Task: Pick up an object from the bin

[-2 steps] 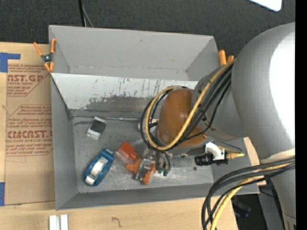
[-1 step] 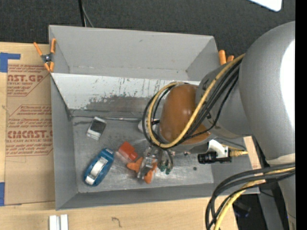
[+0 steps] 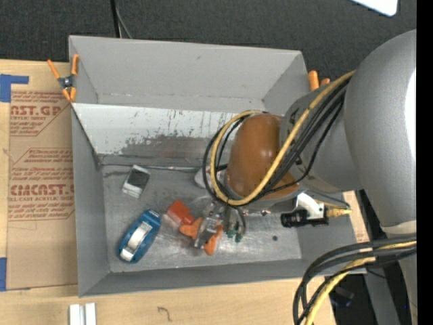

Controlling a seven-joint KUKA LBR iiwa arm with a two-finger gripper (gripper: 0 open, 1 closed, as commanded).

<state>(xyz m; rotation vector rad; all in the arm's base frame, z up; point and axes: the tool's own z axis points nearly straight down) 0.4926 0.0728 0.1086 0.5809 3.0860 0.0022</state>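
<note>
1. The gripper (image 3: 222, 230) is low at the floor of the grey bin (image 3: 183, 73), near the front wall and somewhat right of the middle
2. It stands among a small cluster of orange pieces (image 3: 196, 231), and an orange block (image 3: 178, 212) lies just to its left
3. Whether it is wide, narrow or holding a piece cannot be told
4. A blue and white oval thing (image 3: 140, 235) lies further left, and a small grey box (image 3: 137, 180) sits behind that, nearer the back slope
</note>
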